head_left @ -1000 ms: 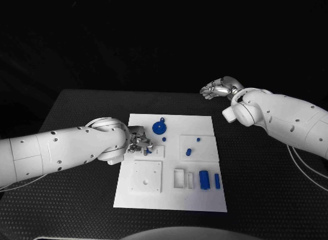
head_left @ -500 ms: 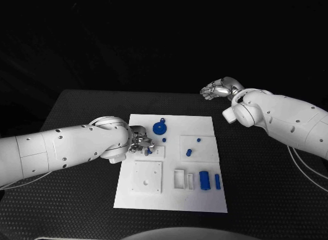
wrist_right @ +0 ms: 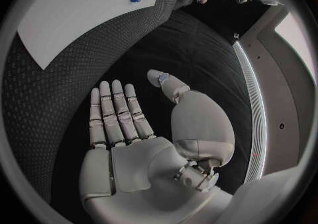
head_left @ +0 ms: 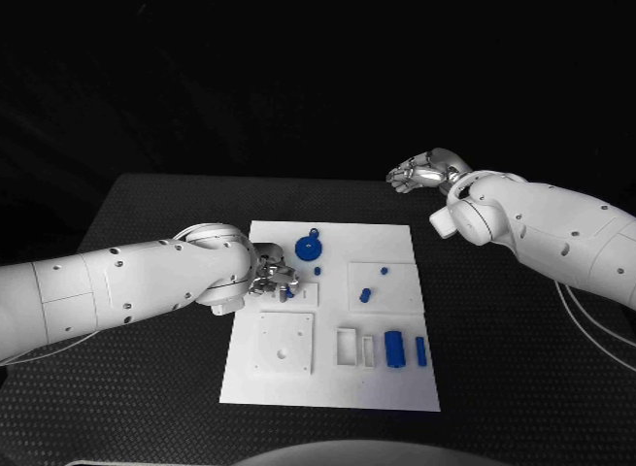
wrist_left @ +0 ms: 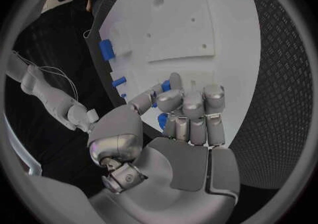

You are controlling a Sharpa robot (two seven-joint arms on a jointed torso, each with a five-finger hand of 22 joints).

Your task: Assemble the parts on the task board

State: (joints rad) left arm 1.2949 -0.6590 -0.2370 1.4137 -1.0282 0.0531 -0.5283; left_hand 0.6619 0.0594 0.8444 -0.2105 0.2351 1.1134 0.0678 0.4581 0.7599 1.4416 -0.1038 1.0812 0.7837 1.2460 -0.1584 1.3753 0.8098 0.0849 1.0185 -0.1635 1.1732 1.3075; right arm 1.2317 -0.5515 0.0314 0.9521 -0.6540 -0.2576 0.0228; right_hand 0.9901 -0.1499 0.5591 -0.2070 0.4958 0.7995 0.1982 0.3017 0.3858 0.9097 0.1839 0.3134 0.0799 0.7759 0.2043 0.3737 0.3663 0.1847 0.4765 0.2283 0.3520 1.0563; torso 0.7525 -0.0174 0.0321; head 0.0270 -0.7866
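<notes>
Counter: the black counter (head_left: 514,369) has bare room on both sides of the task board (head_left: 332,388), and in front of it too.
Task board: a white plate in the middle of the counter, long side running away from the robot. Its left edge lies just beside the left arm.
Left hand: the left hand (head_left: 272,273) sits over the board's left edge, near the top. Its fingers (wrist_left: 193,108) are curled in, pressed side by side, around a small blue part (wrist_left: 162,120) (you see just a bit of blue between them).
Right hand: the right hand (head_left: 424,173) is up past the far right corner of the board, well apart from it. Its fingers (wrist_right: 114,113) are straight and flat, a little apart, with nothing in them.
Gear: a round blue gear (head_left: 308,247) lies near the board's far edge, just beside the left hand.
Long parts: a thick blue cylinder (head_left: 395,349) and a thin blue bar (head_left: 421,351) lie side by side near the front right, both pointing away from the robot.
Small pegs: two small blue pegs (head_left: 365,293) stand on a raised square right of the middle.
Hard to see: the shape of the part in the left hand, because the fingers cover most of it.
</notes>
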